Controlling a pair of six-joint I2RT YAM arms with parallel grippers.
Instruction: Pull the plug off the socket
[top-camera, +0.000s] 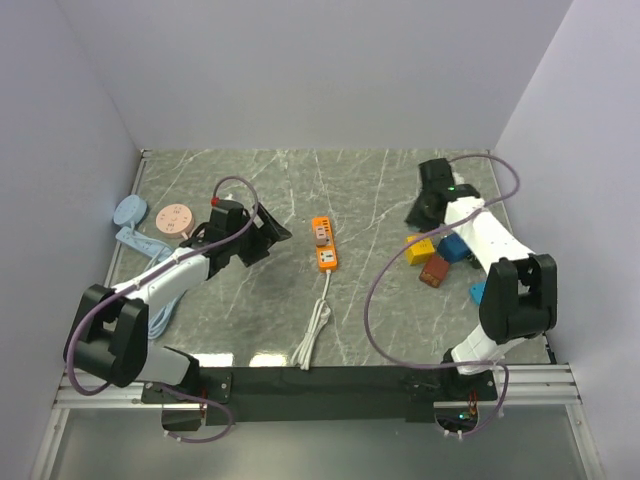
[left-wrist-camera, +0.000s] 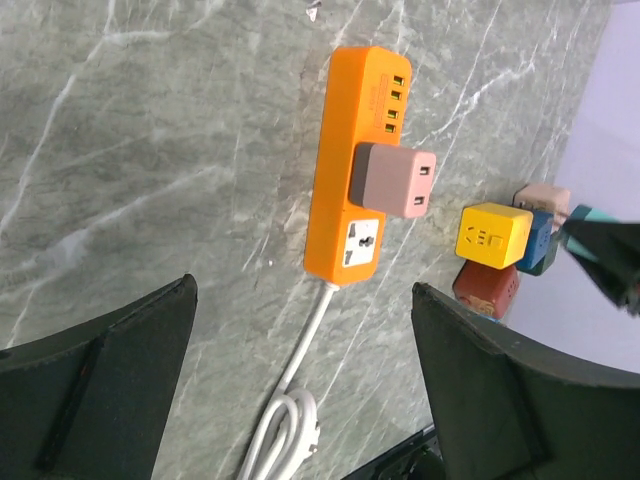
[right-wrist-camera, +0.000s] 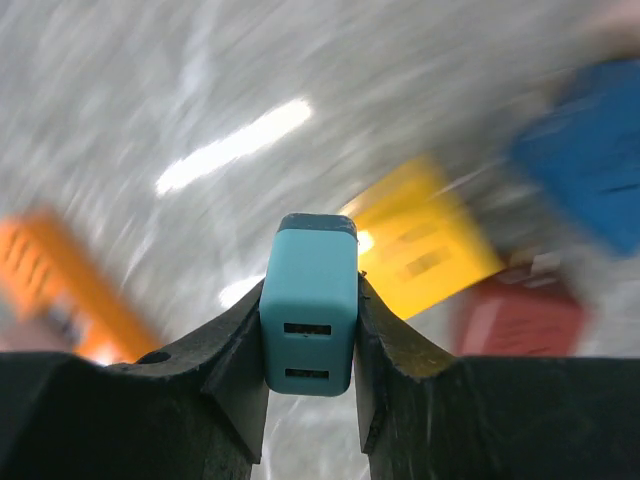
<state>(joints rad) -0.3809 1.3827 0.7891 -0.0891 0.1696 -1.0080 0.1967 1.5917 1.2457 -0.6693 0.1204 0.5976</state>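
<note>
The orange socket strip (top-camera: 323, 243) lies mid-frame in the top view. Its long axis runs up and down the picture, and its white cable (top-camera: 314, 330) trails toward the bottom edge. A pink-grey plug (left-wrist-camera: 395, 180) sits in its middle outlet, its ports facing the right of the left wrist view. The left gripper (top-camera: 272, 238), left of the strip, stands wide and holds nothing. The right gripper (right-wrist-camera: 310, 288) pinches a teal plug (right-wrist-camera: 308, 320), ports toward the camera. Behind it everything is smeared, and a yellow block (right-wrist-camera: 425, 245) is only a blur. In the top view that gripper's fingertips are hard to make out.
</note>
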